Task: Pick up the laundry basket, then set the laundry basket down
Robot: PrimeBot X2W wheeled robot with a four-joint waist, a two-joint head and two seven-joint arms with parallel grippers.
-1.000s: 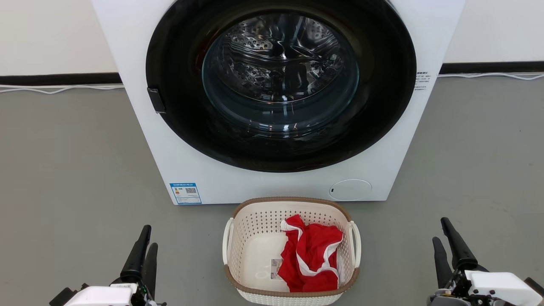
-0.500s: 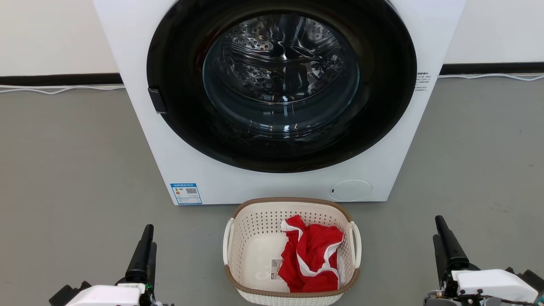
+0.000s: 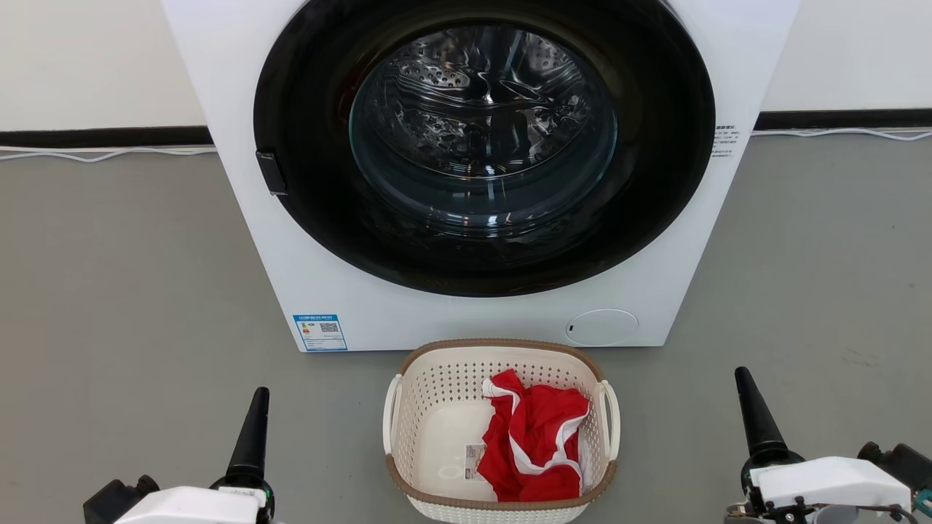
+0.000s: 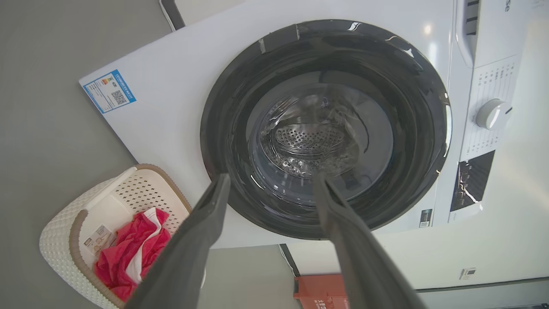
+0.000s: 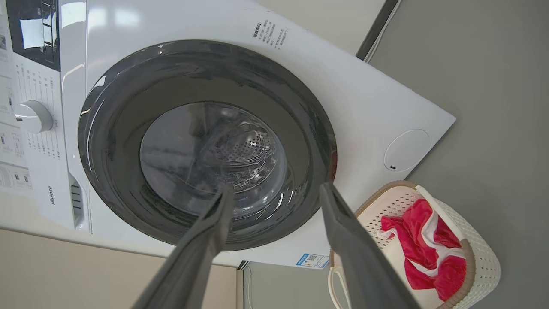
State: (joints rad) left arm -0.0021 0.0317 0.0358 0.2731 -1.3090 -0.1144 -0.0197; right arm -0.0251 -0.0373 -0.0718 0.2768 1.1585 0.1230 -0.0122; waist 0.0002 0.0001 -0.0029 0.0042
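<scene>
The laundry basket (image 3: 437, 444) stands on the grey floor just in front of the washing machine, cream-white and perforated with a brown rim and white side handles. A red and white garment (image 3: 535, 437) lies in its right half, beside a barcode sticker. My left gripper (image 3: 258, 397) hovers well to the basket's left, and my right gripper (image 3: 743, 378) well to its right. Neither touches it. In the left wrist view the left gripper (image 4: 271, 180) is open and empty, with the basket (image 4: 60, 236) at the lower left. The right gripper (image 5: 276, 191) is also open, with the basket (image 5: 482, 257) at the lower right.
A white front-loading washing machine (image 3: 240, 109) with a dark round glass door (image 3: 480, 131) rises right behind the basket. White cables (image 3: 95, 154) run along the wall's dark skirting. A red box (image 4: 321, 292) sits by the wall beside the machine. Grey floor spreads on both sides.
Both grippers have rolled about their wrists, so each pair of fingers now lines up as one in the head view. The right gripper has shifted slightly left. The basket has not moved.
</scene>
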